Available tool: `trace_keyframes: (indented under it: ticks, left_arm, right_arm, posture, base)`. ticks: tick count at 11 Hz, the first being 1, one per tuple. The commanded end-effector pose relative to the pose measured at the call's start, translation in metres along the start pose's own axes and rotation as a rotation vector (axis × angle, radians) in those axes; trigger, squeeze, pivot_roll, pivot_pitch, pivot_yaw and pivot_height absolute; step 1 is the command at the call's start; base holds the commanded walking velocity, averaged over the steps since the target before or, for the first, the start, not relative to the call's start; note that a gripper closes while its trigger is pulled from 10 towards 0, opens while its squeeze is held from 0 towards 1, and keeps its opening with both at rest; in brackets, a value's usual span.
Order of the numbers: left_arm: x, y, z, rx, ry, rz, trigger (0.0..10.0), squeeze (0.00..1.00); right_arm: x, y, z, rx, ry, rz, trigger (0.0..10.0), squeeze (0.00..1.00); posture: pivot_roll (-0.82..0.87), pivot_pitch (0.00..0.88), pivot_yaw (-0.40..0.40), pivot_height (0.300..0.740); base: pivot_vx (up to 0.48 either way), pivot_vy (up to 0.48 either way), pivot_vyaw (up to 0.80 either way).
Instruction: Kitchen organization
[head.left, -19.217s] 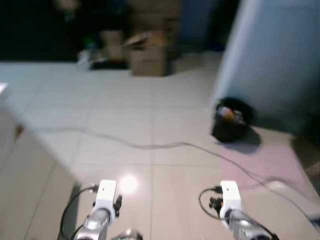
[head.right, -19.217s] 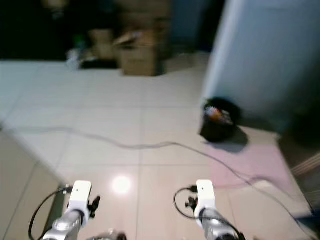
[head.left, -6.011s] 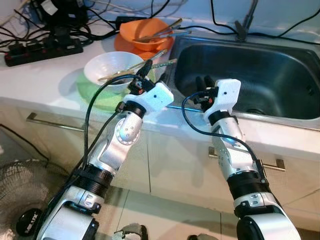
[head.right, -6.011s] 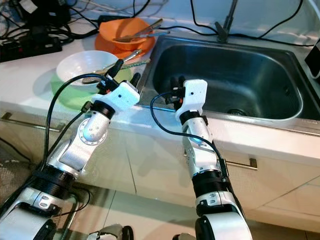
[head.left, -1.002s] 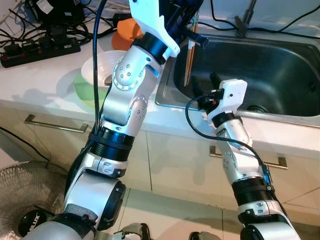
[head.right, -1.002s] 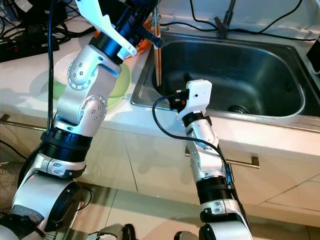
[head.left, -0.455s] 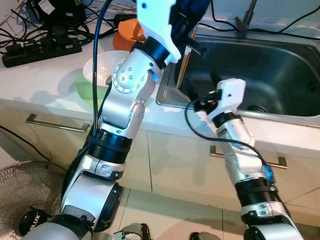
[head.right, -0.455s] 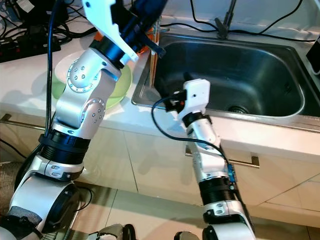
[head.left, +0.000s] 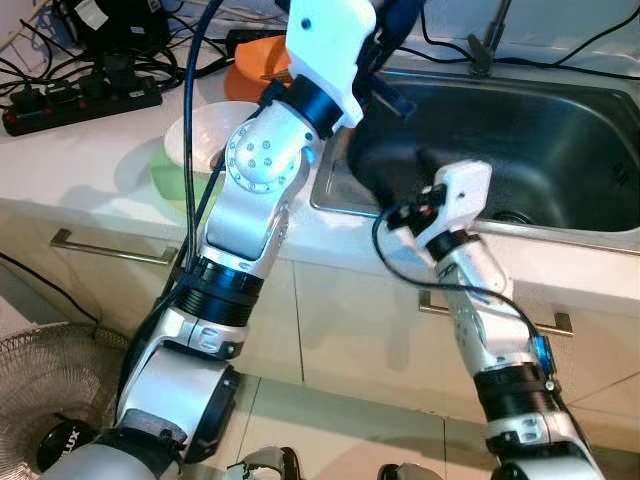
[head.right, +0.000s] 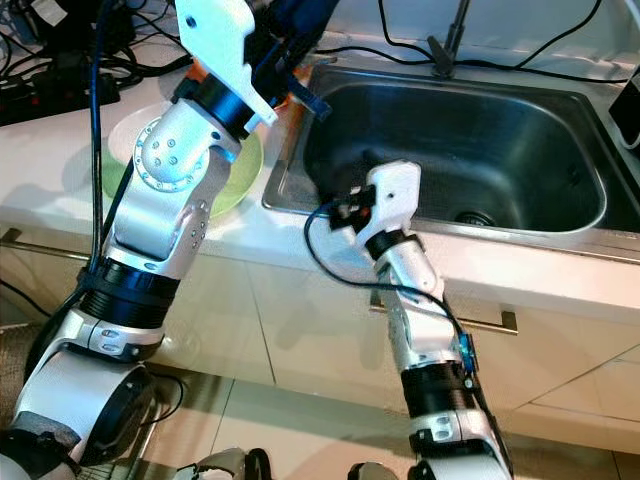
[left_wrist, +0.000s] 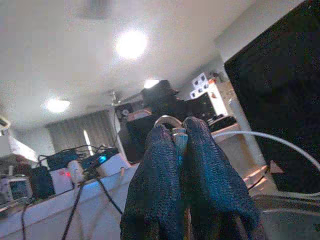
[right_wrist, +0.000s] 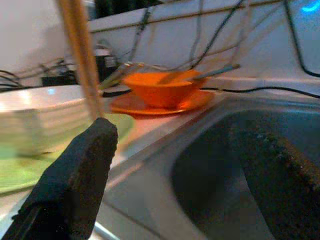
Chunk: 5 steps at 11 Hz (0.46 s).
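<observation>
Two tools. Left tool (left_wrist: 181, 150): raised over the stainless sink (head.left: 560, 150), fingers clenched on a chopstick (left_wrist: 180, 142). Right tool (right_wrist: 170, 165): spread wide at the sink's front rim. White bowl (head.left: 205, 140) on green plate (head.left: 170, 185), bench, 9 o'clock of sink; orange bowl (right_wrist: 160, 87) behind.

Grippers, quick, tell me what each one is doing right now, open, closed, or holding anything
Left gripper: closed on chopsticks, raised over the sink.
Right gripper: open, holding nothing, at the sink's front edge.
</observation>
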<state>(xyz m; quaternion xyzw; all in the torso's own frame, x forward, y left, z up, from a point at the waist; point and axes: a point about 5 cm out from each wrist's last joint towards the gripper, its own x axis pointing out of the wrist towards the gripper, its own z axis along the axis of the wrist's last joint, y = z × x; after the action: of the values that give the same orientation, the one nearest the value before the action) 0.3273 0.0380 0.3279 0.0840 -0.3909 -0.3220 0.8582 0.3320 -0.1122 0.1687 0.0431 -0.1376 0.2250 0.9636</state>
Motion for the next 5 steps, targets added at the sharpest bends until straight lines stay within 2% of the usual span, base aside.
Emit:
trace_keyframes:
  ticks: [1,2,3,4,5]
  left_arm:
    - [0.002,-0.004,0.0019,0.02,-0.019,-0.012,10.0,0.0]
    - [0.002,-0.0052,0.0016,0.012,-0.028,-0.009,10.0,0.0]
    - [0.0018,-0.0073,-0.0011,-0.064,-0.033,0.003,10.0,0.0]
    - [0.0018,-0.0076,-0.0014,-0.074,-0.033,0.005,10.0,0.0]
    - [0.0013,-0.0073,-0.0028,-0.19,-0.044,0.026,10.0,0.0]
  right_arm:
    - [-0.001,0.0073,0.0032,0.018,-0.009,0.059,10.0,0.0]
    - [-0.0017,0.0122,0.0041,0.032,-0.01,0.098,10.0,0.0]
    - [-0.0014,0.0145,0.0043,0.037,-0.009,0.104,10.0,0.0]
    - [-0.0014,0.0146,0.0043,0.038,-0.008,0.105,10.0,0.0]
    - [-0.0012,0.0158,0.0048,0.045,-0.008,0.108,10.0,0.0]
  posture:
    - [-0.01,0.088,0.062,0.74]
    - [-0.01,0.09,0.061,0.74]
    - [-0.01,0.092,0.063,0.74]
    - [-0.01,0.093,0.064,0.74]
    - [0.0,0.093,0.065,0.74]
  base:
    - [0.0,0.0,0.0]
    - [0.0,0.0,0.0]
    - [0.0,0.0,0.0]
    - [0.0,0.0,0.0]
    - [0.0,0.0,0.0]
